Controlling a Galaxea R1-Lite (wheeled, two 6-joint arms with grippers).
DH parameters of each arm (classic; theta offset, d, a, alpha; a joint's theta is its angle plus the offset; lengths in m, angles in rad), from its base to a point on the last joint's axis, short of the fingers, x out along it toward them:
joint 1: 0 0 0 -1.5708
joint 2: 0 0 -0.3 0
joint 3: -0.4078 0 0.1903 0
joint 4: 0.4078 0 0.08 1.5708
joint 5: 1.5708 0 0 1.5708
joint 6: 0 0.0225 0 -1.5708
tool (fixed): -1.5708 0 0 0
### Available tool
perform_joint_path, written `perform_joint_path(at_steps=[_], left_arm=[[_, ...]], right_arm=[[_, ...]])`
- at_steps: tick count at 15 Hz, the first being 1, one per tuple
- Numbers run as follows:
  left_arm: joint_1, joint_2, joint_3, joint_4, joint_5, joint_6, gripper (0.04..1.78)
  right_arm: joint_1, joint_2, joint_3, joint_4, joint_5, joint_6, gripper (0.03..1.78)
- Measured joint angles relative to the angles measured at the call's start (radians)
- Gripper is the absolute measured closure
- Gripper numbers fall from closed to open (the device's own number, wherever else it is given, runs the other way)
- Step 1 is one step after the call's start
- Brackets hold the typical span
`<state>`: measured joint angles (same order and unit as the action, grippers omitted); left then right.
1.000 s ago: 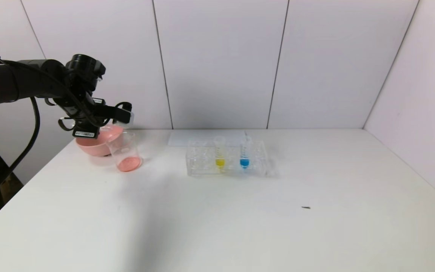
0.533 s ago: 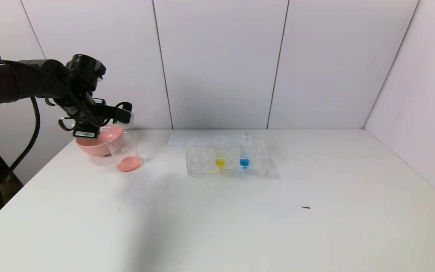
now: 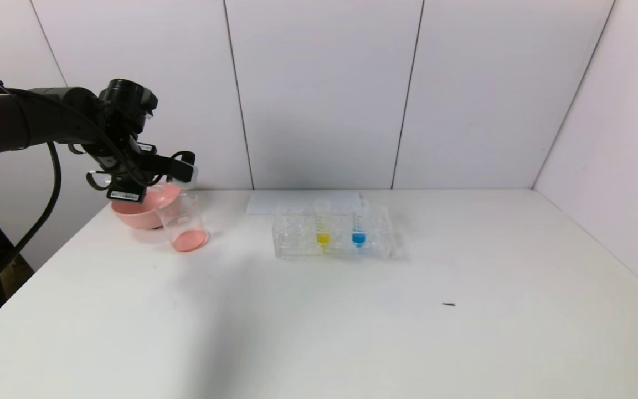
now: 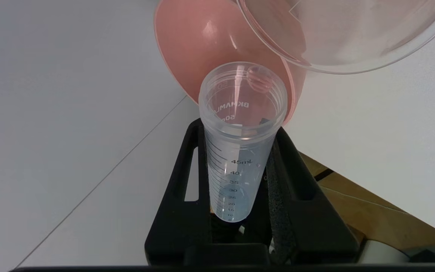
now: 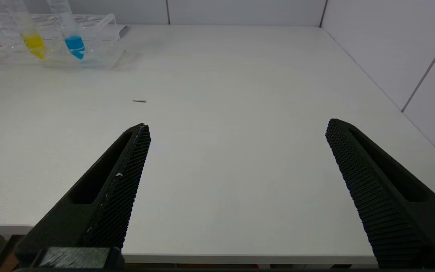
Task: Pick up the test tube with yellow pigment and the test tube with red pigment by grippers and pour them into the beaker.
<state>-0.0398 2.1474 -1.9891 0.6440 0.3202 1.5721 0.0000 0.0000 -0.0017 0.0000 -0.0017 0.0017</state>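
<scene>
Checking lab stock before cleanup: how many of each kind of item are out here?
Test tubes: 3 (held tube, yellow, blue)
Beaker: 1
Pink bowl: 1
Tube rack: 1
Total: 6

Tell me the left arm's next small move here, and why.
Probably lift the emptied test tube clear of the beaker and set it down. The left end effector holds it tipped over the rim, only a droplet remains inside, pink liquid sits in the beaker, and the yellow tube waits in the rack.
</scene>
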Motion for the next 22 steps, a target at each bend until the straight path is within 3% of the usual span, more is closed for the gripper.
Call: perform_joint_path(at_steps=[22], left_arm=[[-0.024,0.005,0.001,-0.018,0.125,0.111,1.37]], right_arm=[[0.000,0.000,0.000,0.000,0.000,0.000,0.11]])
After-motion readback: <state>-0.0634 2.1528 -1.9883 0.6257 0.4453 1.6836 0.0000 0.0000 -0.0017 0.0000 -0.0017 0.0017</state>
